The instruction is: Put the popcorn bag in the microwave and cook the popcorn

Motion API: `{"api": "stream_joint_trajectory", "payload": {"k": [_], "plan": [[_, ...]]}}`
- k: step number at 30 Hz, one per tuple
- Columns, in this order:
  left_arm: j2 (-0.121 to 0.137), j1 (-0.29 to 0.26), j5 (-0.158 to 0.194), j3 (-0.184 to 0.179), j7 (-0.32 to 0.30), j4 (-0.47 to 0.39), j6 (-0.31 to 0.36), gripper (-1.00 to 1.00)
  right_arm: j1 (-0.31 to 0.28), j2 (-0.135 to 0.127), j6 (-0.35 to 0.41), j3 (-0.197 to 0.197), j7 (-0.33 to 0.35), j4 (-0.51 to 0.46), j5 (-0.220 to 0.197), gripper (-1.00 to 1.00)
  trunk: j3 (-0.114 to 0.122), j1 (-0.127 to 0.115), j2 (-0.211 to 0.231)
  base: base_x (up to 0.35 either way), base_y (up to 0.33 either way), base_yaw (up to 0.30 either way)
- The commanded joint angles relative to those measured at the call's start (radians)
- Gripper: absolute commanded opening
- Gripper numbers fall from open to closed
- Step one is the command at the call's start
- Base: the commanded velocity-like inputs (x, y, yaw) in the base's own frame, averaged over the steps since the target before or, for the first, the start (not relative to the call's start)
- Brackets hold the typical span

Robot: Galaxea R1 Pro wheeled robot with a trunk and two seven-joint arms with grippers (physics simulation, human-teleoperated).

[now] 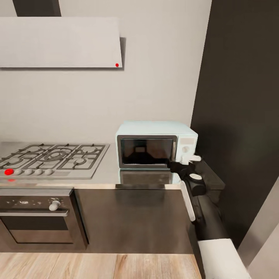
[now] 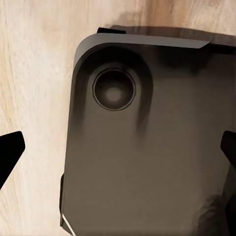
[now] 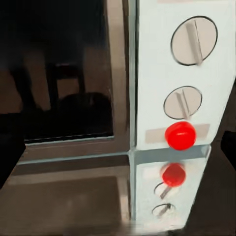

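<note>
Reaching toward the microwave [image 1: 156,146], the right gripper [image 1: 185,162] sits just in front of the control panel at the oven's right end, presumably because the red button [image 3: 181,135] below the two white knobs [image 3: 193,40] is what starts the heating — the right wrist view looks almost straight at that button, with its mirror image in the glossy surface [image 1: 104,172] under the oven. The right fingers show as dark tips at the two edges of that view, spread wide and holding nothing. The microwave stands on the surface against the grey wall, to the right of the gas hob [image 1: 50,159], its long axis running along the wall and its glass door [image 3: 59,73] facing out toward the robot; the door looks closed. A dark rounded shape behind the glass may be the popcorn bag, but the glass is too dim to tell, and no bag shows on the surface beside the oven. The left gripper [image 2: 118,147] hangs pointing down over the robot's own dark base [image 2: 147,147] and the wood floor [image 2: 34,73], likely parked out of the way; its fingers are spread apart and empty. A built-in oven [image 1: 37,217] sits beneath the hob.
</note>
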Motion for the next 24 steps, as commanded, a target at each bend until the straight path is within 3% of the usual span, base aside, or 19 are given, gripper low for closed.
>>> {"api": "stream_joint_trajectory", "payload": {"k": [1, 3, 7, 20, 24], "plan": [[0.0, 0.0, 0.007, 0.0, 0.0, 0.0, -0.002, 1.0, 0.0, 0.002, -0.011, 0.003, -0.001, 0.037, 0.0, 1.0, -0.001, 0.0, -0.001, 0.0, 0.0, 0.0], [0.0, 0.0, 0.007, 0.0, 0.0, 0.0, -0.002, 1.0, 0.0, 0.006, -0.094, 0.005, 0.005, 0.139, -0.007, 1.0, -0.001, 0.0, -0.001, 0.0, 0.0, 0.0], [0.0, 0.0, 0.007, 0.001, 0.001, 0.0, -0.002, 1.0, 0.0, -0.001, -0.154, 0.006, 0.009, 0.185, -0.007, 1.0, -0.001, 0.0, -0.001, 0.0, 0.0, 0.0], [0.0, 0.0, 0.004, 0.0, -0.002, 0.0, -0.005, 1.0, 0.0, -0.004, -0.16, 0.008, 0.011, 0.203, -0.004, 1.0, -0.001, 0.0, -0.001, 0.002, 0.0, 0.0], [0.0, 0.0, 0.005, -0.001, -0.007, 0.0, 0.0, 1.0, 0.0, -0.006, -0.166, 0.007, 0.011, 0.203, 0.004, 1.0, -0.001, 0.0, -0.001, 0.228, 0.0, 0.0]]}}
